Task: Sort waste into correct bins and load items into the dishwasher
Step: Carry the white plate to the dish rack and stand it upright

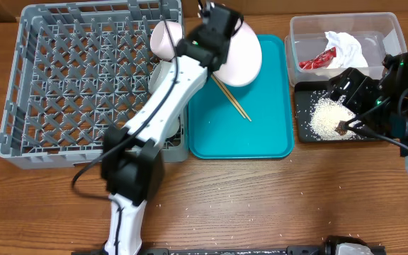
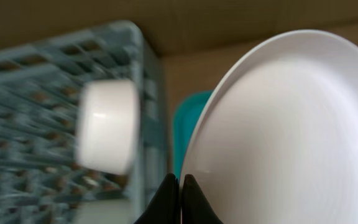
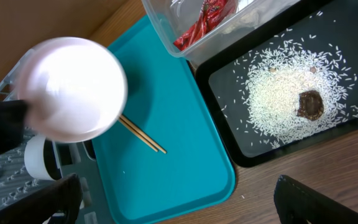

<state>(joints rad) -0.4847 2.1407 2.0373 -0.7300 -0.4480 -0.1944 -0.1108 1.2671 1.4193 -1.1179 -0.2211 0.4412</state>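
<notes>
One pale pink plate (image 1: 245,62) pinched at its rim by left tool (image 2: 180,186), above teal tray (image 1: 261,138), two chopsticks (image 1: 234,100) on that tray, one brown lump (image 3: 311,104) on rice (image 3: 272,99) in black tray (image 1: 302,133), right tool (image 3: 185,202) spread above

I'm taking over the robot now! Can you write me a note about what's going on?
Left gripper: shut on the pink plate's rim, tilted over the teal tray beside the dish rack.
Right gripper: open, over the black tray.
Done: napkin and red wrapper in the clear tub; rice and brown lump in the black tray.
Left: rack the plate, then the chopsticks lying on the teal tray.
</notes>
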